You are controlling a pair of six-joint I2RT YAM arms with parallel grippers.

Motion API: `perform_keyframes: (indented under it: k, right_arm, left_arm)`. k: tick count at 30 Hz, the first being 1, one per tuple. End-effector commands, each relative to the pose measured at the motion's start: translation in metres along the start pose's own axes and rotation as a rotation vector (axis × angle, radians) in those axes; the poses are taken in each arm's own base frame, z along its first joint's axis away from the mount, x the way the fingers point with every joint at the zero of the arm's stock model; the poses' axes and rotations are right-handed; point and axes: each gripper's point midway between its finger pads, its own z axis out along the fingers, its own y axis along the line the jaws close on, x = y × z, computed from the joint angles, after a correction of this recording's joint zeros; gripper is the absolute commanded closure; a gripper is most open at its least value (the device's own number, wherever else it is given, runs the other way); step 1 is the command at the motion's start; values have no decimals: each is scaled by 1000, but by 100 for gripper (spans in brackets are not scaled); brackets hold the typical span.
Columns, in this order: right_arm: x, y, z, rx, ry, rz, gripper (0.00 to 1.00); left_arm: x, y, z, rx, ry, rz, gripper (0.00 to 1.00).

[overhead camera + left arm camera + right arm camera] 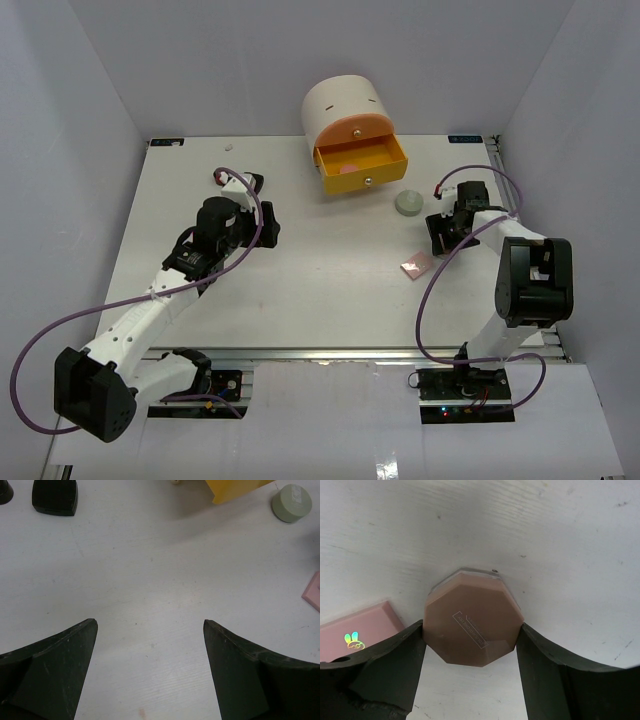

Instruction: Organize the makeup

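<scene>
While the left end effector (150, 625) hangs released, its jaws wide apart over bare tabletop (300, 280), nothing of the makeup lies between them. The nearest piece is a black jar (55, 497), ahead and off to its left in the left wrist view, well apart from the fingertips. Further right, the orange drawer (368, 178) stands pulled out of the cream box (345, 100) at the far edge, with something pink lying in it. Just right of the drawer's front sits the grey-green compact (408, 203). Nearer the arms the pink palette (416, 266) lies flat. Both are on the right arm's side.

The right end effector (470, 626) is down at the tabletop just beside the palette. The right wrist view shows the tan compact (472, 622) squarely between its fingers (390, 665), one pad against each flank. I judge it grasped, though it rests on the tabletop and is not raised. Being eight-sided and about as wide as it is long, the compact offers no long axis to line up with. From this grip the drawer lies away from the arm's base and to its left, so the carry, as I judge it, runs past the grey-green compact toward the drawer's open top.
</scene>
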Motion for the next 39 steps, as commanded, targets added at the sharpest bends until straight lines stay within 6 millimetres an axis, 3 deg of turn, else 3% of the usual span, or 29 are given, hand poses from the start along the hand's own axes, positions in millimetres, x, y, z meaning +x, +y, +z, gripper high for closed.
perform_keyframes:
  k: [1,2,3,7,9,11,16,18,19,23,27,32,35,39]
  right_arm:
    - [-36,15,-27,-106,-159,-102,82]
    - [-49,25,-39,-154,-206,-138,85]
    - [-72,50,-60,-234,-274,-211,87]
    - [-141,94,-122,-288,-478,-443,88]
    - [-174,110,-139,-280,-540,-489,88]
    - [-221,124,-162,-267,-620,-502,88]
    - [-297,130,-164,-231,-686,-442,85]
    - [-314,130,-152,-215,-686,-419,82]
    - [-319,131,-140,-215,-674,-410,79]
    - [-328,133,-126,-199,-666,-399,66]
    - [-329,130,-109,-174,-648,-395,46]
    - [-321,131,-108,-182,-635,-402,6]
    - [-314,131,-118,-187,-638,-403,10]
    - [-304,130,-148,-184,-670,-397,10]
  left_arm:
    - [-5,1,-5,-3,-34,7,2]
    - [-5,1,-4,-2,-33,7,2]
    - [-5,0,-4,2,-31,6,2]
    - [-1,-2,-2,13,-19,11,2]
    - [-1,-1,-1,10,-17,13,2]
    - [0,1,-1,1,-15,17,2]
    - [4,4,1,-11,-6,28,2]
    - [6,4,3,-8,-1,31,2]
    - [6,4,3,-7,2,34,2]
    - [10,2,6,4,14,40,2]
    - [11,0,7,13,19,42,2]
    - [10,-2,6,25,18,47,2]
    - [11,-4,6,42,22,51,2]
    - [11,-6,5,54,22,53,2]
